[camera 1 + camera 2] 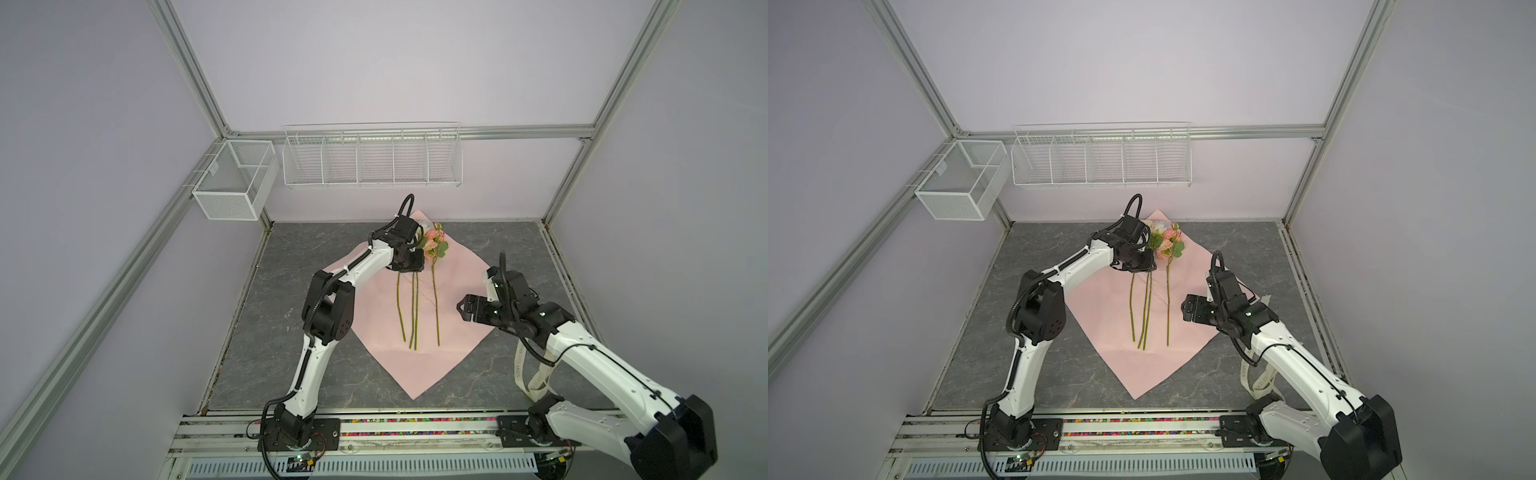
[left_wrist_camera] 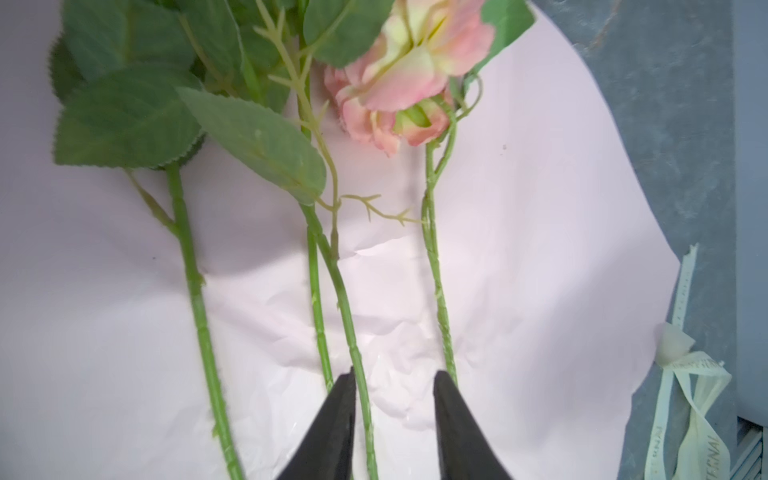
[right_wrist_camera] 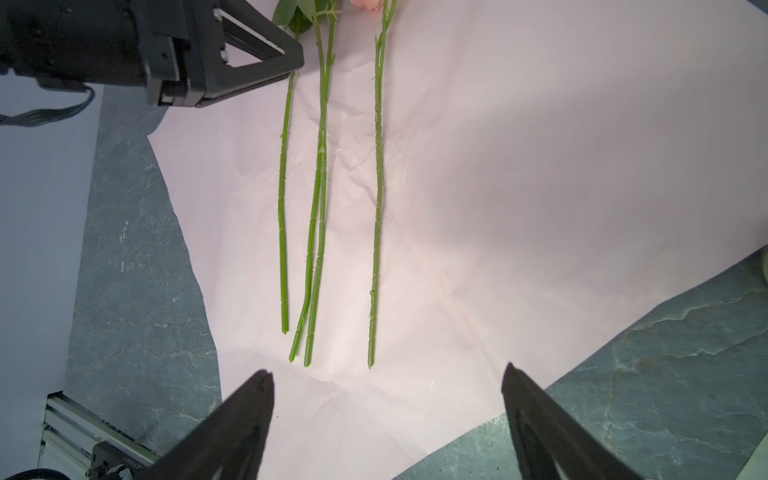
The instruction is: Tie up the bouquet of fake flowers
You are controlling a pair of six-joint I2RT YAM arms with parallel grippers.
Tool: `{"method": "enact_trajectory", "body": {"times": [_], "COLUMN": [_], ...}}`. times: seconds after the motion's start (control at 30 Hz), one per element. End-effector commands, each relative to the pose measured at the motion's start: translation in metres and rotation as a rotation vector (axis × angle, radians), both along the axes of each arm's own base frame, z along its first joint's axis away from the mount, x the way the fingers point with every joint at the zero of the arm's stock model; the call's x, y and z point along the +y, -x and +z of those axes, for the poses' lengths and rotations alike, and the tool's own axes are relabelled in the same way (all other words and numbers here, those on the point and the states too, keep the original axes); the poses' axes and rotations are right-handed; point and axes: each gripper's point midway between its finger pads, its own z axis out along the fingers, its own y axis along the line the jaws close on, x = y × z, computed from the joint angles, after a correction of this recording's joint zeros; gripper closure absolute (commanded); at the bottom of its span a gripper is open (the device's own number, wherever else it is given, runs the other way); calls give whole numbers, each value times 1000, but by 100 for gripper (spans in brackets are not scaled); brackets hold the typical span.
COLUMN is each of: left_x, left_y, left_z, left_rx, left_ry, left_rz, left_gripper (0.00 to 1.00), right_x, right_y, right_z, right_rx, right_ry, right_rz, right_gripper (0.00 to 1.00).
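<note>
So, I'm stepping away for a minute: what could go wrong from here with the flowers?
The stems of the bouquet of fake flowers lie fanned apart; the left pincer straddles just one, so closing might gather only that. Its tips sit near the creased wrapping paper and could pinch it too. The ribbon lies under the right arm, which may snag it.

both top views look down from high in front over the whole tabletop (image 1: 478, 245); the left wrist view sits close over the bouquet (image 2: 257, 141), facing its blooms. the right wrist view stands farther back; all share the pink paper (image 3: 540, 166).
</note>
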Motion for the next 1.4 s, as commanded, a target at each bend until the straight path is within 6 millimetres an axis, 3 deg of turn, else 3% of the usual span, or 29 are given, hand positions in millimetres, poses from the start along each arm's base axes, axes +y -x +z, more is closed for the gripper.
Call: {"method": "enact_trajectory", "body": {"times": [0.0, 0.27, 0.4, 0.53, 0.7, 0.83, 1.03, 1.23, 1.37], "left_x": [9, 24, 49, 81, 116, 130, 155, 158, 162], "left_y": [6, 28, 52, 87, 133, 163, 190, 213, 225], "left_z": [19, 46, 48, 46, 22, 7, -4, -12, -15], "left_rx": [-42, -94, -113, -125, -91, -44, -34, 15, 29], "left_ry": [-6, 56, 59, 114, 188, 223, 200, 193, 210], "left_rz": [-13, 12, 71, 174, 287, 311, 339, 282, 271], "left_gripper": [66, 62, 62, 61, 57, 57, 54, 52, 52], "right_x": [0, 5, 0, 17, 37, 55, 80, 115, 127], "right_y": [2, 22, 49, 82, 123, 146, 170, 192, 206], "right_z": [1, 1, -14, -24, -49, -59, -71, -77, -80], "right_rx": [-12, -2, 49, 106, 203, 215, 144, 90, 32], "right_ry": [-65, -109, -125, -263, -289, -283, -188, -215, -158], "right_rz": [-22, 46, 73, 164, 255, 325, 426, 546, 625], "right_gripper": [11, 11, 11, 11, 11, 11, 9, 10, 10]}}
